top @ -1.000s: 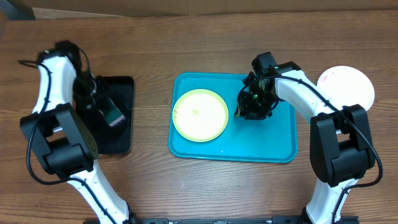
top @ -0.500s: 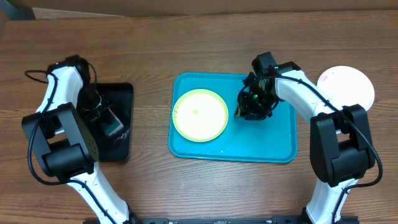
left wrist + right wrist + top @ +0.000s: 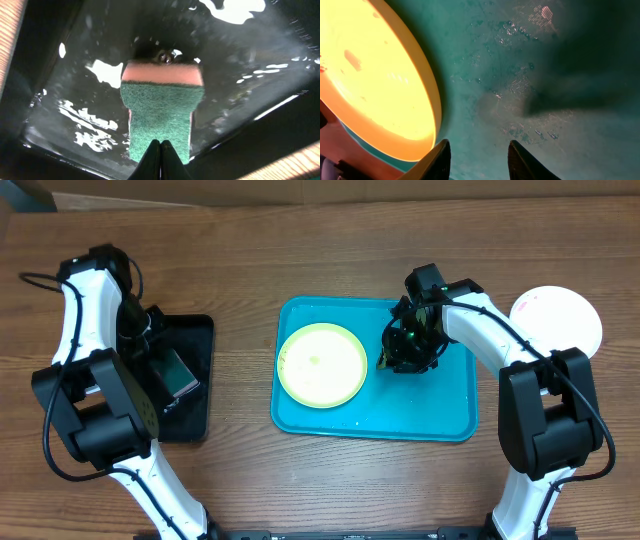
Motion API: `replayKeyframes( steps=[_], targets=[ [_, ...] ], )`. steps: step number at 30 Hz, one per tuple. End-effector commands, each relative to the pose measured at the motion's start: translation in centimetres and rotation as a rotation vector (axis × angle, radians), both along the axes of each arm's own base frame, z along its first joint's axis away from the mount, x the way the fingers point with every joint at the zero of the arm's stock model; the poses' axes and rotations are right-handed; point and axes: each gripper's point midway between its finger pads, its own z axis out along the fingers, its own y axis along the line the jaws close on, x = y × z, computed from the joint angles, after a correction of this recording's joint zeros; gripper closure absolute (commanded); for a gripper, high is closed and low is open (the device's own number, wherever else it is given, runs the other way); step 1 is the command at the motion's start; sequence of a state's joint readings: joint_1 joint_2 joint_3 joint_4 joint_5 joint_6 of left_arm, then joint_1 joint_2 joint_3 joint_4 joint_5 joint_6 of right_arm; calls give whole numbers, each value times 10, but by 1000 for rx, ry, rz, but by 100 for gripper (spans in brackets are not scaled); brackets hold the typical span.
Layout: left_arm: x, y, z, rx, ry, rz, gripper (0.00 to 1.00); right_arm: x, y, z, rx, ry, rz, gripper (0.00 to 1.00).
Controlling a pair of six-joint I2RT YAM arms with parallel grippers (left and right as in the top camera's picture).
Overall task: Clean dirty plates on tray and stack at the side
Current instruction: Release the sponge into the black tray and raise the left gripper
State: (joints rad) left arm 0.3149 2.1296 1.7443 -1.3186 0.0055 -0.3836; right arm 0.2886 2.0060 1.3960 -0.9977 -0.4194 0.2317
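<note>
L hand point(image 3: 160, 149) shut above sponge point(image 3: 161, 102), white plate point(image 3: 575, 315) part hidden by R arm point(image 3: 490, 330)

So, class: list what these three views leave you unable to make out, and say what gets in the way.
- Overhead: right gripper fingertips, hidden under the right arm.
- Overhead: white plate, left edge covered by that arm; its marks too faint to read.
- Right wrist: yellow-green plate, cut off at the left edge, washed out by glare.
- Left wrist: sponge, near end behind the shut left gripper.

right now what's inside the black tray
A green-faced sponge, below the left gripper, and a wet sheen on the black tray floor. What lies under the sponge is covered.
</note>
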Motion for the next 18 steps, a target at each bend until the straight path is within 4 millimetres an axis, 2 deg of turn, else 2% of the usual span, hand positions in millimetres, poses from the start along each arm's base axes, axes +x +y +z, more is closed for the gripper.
replayKeyframes(
  steps=[1, 7, 10, 14, 17, 18],
  targets=[
    [-21, -3, -22, -7, 76, 29, 96, 3, 2, 1, 10, -6, 2, 61],
    [-38, -7, -67, -2, 87, 37, 96, 4, 2, 1, 11, -7, 2, 61],
    [-42, 1, -71, 45, 98, 29, 96, 3, 1, 1, 9, -3, 2, 61],
    [-36, 7, -54, 64, 101, 26, 96, 3, 2, 1, 11, -4, 2, 61],
    [-21, 12, -23, 70, 80, 28, 96, 4, 2, 1, 12, -7, 2, 66],
    [-14, 14, -6, 75, 65, 28, 96, 4, 2, 1, 12, -8, 2, 67]
  ],
)
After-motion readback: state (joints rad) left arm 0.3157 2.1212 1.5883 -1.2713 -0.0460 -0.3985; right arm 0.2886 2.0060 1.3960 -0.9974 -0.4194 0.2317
